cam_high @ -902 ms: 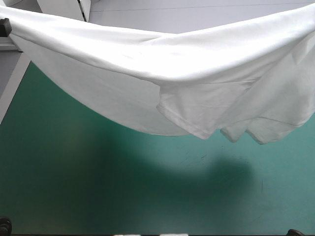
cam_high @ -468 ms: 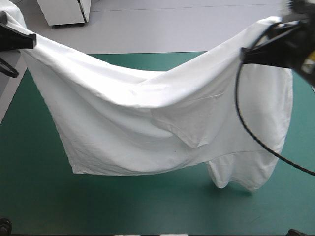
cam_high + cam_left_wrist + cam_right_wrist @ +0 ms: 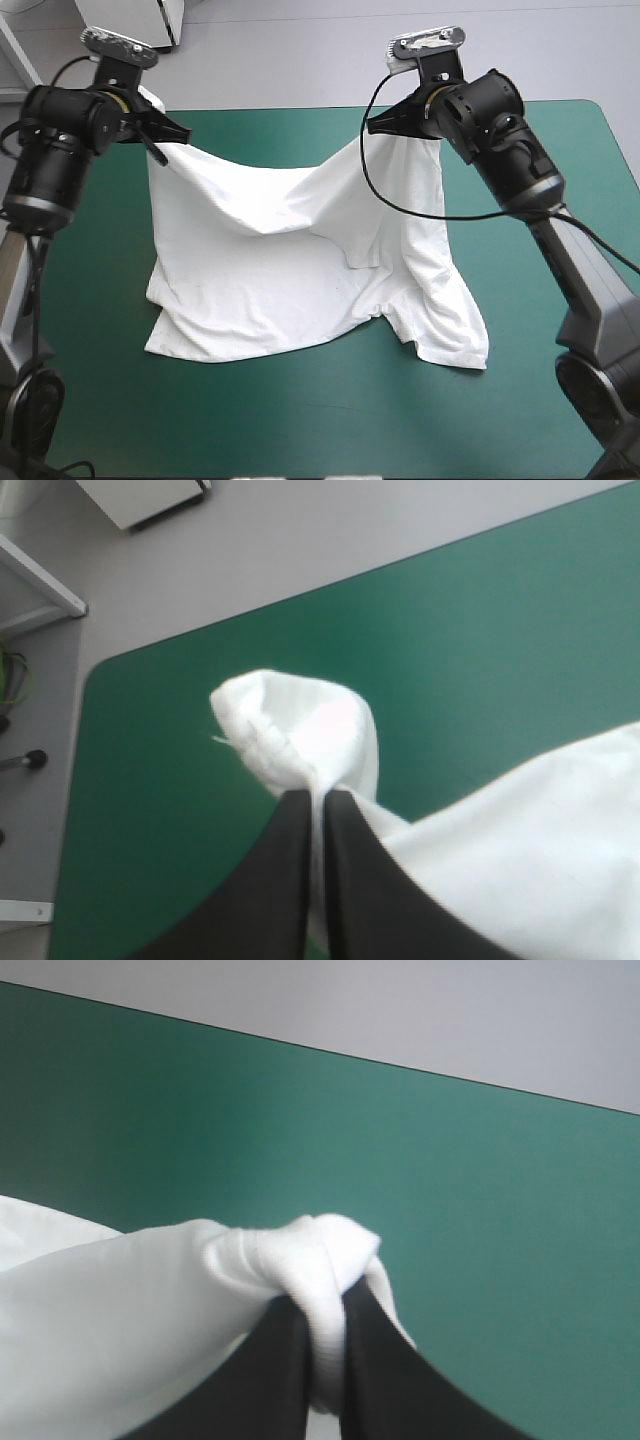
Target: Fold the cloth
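Item one, the table (image 3: 300, 430): I logged its teal-green cover filling most of the high view, showing along the near edge and down both sides. Item two, the white T-shirt (image 3: 270, 290): it lay on the middle of the table, its lower part spread flat on the cover toward the near edge. Its upper edge was lifted off the surface at two points and sagged in a dip between them. A narrower lobe of cloth trailed on the cover at the near right, and a doubled flap hung near the middle. Item three, the left gripper (image 3: 176, 134): I read it over the far left part of the table, black fingers clamped on the T-shirt's raised left corner. In the left wrist view the fingers all but met, a thin strip of white between them and a small rounded bunch of cloth standing out beyond the tips. Item four, the right gripper (image 3: 380, 124): it hung over the far edge right of centre, likewise clenched on the T-shirt. A rolled knot of hem showed past its tips in the right wrist view.
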Controlling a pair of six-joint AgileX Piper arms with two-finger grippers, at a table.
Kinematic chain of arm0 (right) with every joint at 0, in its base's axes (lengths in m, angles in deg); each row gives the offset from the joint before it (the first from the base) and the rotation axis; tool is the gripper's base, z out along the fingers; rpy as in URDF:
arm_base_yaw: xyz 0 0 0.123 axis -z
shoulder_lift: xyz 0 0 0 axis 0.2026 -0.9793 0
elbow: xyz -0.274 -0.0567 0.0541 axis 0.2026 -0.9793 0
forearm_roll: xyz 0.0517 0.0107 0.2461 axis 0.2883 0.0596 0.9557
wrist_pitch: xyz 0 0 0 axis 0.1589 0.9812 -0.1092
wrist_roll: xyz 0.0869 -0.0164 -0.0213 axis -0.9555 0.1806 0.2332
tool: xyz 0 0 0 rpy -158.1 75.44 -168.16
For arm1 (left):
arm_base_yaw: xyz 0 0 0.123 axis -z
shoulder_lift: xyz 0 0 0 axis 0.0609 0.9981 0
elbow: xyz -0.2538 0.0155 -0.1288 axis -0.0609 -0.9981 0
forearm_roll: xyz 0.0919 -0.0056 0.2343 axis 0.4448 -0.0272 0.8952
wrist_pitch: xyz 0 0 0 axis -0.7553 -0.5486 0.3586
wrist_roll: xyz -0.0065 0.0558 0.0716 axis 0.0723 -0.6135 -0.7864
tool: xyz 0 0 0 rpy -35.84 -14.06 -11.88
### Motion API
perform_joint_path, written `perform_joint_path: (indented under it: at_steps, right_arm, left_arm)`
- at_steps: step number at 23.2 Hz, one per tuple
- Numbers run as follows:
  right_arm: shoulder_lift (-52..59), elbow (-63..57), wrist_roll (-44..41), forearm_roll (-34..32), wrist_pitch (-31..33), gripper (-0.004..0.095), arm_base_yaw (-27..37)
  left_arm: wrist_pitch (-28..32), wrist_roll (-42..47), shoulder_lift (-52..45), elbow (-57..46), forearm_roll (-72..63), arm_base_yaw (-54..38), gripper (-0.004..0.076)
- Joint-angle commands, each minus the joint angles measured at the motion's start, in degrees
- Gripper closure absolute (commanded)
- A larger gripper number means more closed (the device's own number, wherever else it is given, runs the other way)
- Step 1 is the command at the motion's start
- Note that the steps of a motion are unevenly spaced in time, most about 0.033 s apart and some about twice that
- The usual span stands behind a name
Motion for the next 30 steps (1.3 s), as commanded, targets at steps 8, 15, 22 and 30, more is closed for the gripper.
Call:
perform_joint_path:
  at_steps: [8, 15, 22, 30]
  right_arm:
    - [-11.54, 1.19, -0.85, 1.17, -19.15, 0.0926, 6.73]
    - [-17.00, 1.98, 2.84, 9.85, -23.98, 0.0093, 10.02]
    - [-1.45, 1.87, 5.96, 6.62, -0.71, 0.0009, 10.15]
    - [8.25, -15.90, 6.83, 8.30, 9.46, 0.0009, 10.29]
  left_arm:
    - [20.44, 0.85, 14.60, 0.86, -18.37, -8.15, 0.0733]
    - [29.52, 0.73, 21.87, 0.99, -20.19, -8.31, 0.0404]
    - [2.18, 0.62, 13.87, 9.60, -16.68, -8.31, 0.0042]
    - [-15.93, -1.25, 6.57, 3.81, -16.97, -8.31, 0.0109]
